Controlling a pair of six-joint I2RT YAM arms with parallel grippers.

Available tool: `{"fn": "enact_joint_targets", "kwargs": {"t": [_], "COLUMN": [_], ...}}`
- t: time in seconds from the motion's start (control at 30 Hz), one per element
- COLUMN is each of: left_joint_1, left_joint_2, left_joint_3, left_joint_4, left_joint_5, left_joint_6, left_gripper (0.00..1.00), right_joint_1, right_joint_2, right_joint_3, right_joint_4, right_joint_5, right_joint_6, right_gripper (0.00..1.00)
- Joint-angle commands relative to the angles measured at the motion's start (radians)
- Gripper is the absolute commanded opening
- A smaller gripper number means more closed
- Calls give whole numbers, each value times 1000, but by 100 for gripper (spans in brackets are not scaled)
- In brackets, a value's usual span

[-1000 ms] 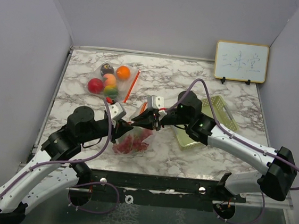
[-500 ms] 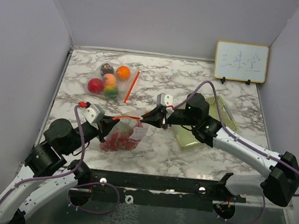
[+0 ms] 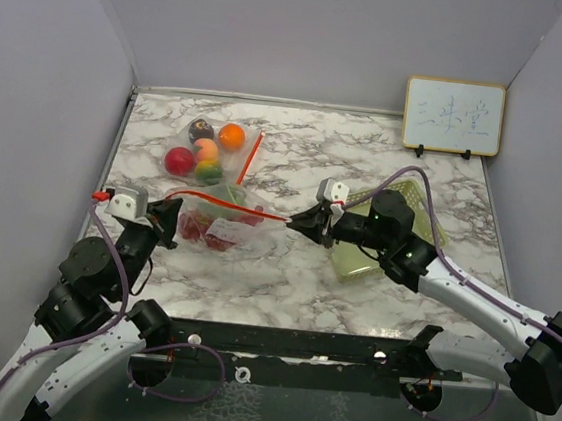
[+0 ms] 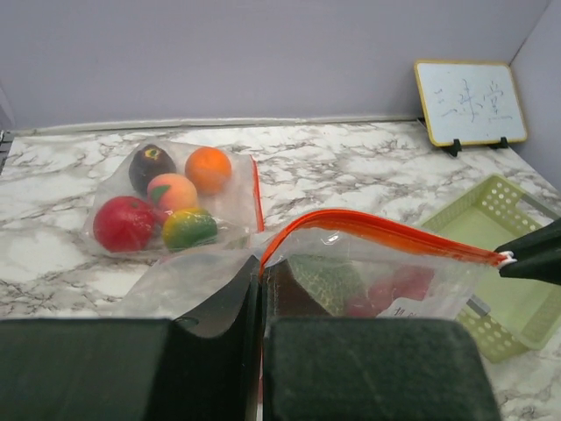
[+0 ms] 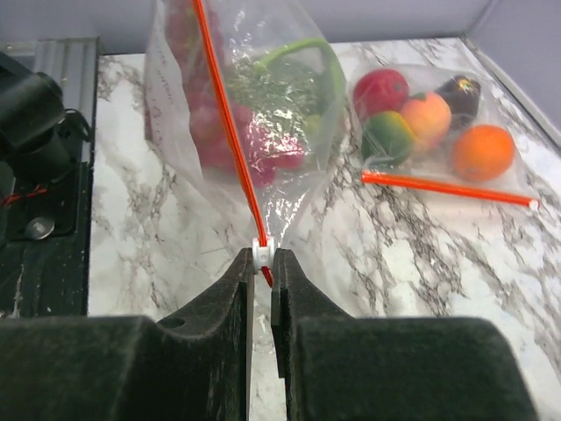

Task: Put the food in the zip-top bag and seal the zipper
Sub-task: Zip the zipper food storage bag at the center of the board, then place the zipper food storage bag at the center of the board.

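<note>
A clear zip-top bag [image 3: 221, 226] with an orange-red zipper [image 3: 231, 206] hangs stretched between my grippers. Inside it are the green netted melon [image 4: 331, 279] and the red grapes [image 4: 399, 288]. My left gripper [image 3: 168, 215] is shut on the bag's left zipper end [image 4: 260, 266]. My right gripper [image 3: 298, 224] is shut on the white slider [image 5: 262, 253] at the zipper's right end. A second clear bag [image 3: 210, 151] lies at the back left with the red apple [image 3: 179, 161], orange [image 3: 231, 137], dark purple fruit [image 3: 201, 130] and yellow-peach fruit [image 3: 205, 149].
A pale green mesh basket [image 3: 411, 212] lies under my right forearm. A small whiteboard [image 3: 453, 116] stands at the back right. The second bag also holds a green-yellow fruit [image 3: 208, 174]. A black rail [image 3: 327, 351] runs along the near table edge.
My left gripper pulled back to the left with the bag's end and my right gripper moved right with the slider. The zipper now runs long and taut, and the bag shifted left.
</note>
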Motion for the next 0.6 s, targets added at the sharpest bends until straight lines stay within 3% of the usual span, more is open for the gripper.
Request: {"fn": "enact_joint_targets", "kwargs": {"t": [0.0, 0.23, 0.4, 0.57], "left_joint_1": [4, 4, 5, 4], "left_joint_2": [-4, 68, 179, 279], "left_joint_3": [-39, -174, -221, -183], "left_joint_4": [130, 336, 529, 669], "left_joint_5": [-114, -10, 53, 134], "left_joint_6": [-56, -186, -214, -187], "left_gripper": [0, 0, 0, 0], "right_joint_1": [-15, -15, -15, -15], "right_joint_2": [-15, 23, 107, 99], "right_joint_3": [-23, 57, 158, 122], "right_joint_4": [-48, -90, -234, -232], "right_joint_5": [192, 370, 570, 646], "right_joint_6": [73, 259, 390, 449], "right_gripper": [18, 98, 100, 100]}}
